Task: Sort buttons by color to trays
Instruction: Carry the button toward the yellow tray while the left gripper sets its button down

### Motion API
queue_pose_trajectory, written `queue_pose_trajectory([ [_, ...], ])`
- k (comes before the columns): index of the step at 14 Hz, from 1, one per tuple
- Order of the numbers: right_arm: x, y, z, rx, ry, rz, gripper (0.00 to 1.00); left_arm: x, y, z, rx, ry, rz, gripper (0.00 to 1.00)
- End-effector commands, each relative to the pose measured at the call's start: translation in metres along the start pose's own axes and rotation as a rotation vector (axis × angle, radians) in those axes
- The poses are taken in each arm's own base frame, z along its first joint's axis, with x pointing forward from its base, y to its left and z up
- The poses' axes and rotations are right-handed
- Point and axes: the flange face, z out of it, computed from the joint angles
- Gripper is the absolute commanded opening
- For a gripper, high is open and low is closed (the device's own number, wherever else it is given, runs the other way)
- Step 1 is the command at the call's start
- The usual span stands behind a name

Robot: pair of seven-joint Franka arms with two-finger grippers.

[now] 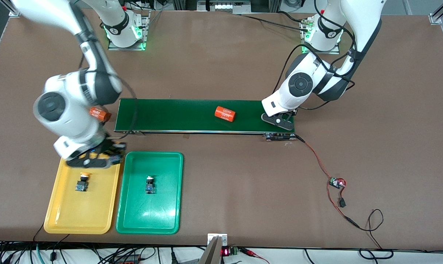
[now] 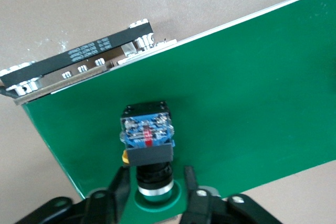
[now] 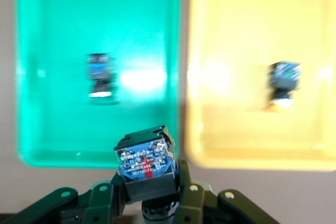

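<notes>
My left gripper [image 2: 156,177] [image 1: 280,119] is open at the conveyor belt's end nearest the left arm. Between its fingers, with gaps showing, a green-capped button [image 2: 147,132] lies on its side on the belt [image 2: 252,103]. My right gripper [image 3: 150,179] [image 1: 96,156] is shut on another button [image 3: 144,163], whose cap is hidden, over the yellow tray's [image 1: 60,216] edge farthest from the front camera. One yellow-capped button [image 1: 82,182] lies in the yellow tray. Another button [image 1: 150,185] lies in the green tray [image 1: 162,220] beside it.
An orange cylinder [image 1: 225,113] lies on the dark-green conveyor belt [image 1: 177,115], and a second one [image 1: 99,114] sits off the belt's end by the right arm. A small circuit board [image 1: 336,182] with red wires lies toward the left arm's end.
</notes>
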Motion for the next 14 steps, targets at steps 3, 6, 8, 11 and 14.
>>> queue_pose_trajectory([
  [3,0.049,0.050,0.060,0.016,0.002,-0.081,0.00,0.021,-0.019,-0.046,-0.003,0.086,-0.037,1.00],
  [6,0.052,0.062,0.103,0.012,0.033,-0.075,0.01,0.046,-0.098,-0.089,0.020,0.176,-0.166,1.00],
  [8,0.050,0.064,0.123,0.012,0.027,-0.072,0.01,0.052,-0.149,-0.109,0.035,0.217,-0.251,1.00],
  [11,0.050,0.086,0.136,-0.002,0.042,-0.059,0.07,0.055,-0.199,-0.157,0.050,0.305,-0.337,1.00],
  [14,0.049,0.083,0.138,0.001,0.039,-0.061,0.58,0.048,-0.248,-0.218,0.064,0.297,-0.411,1.00],
])
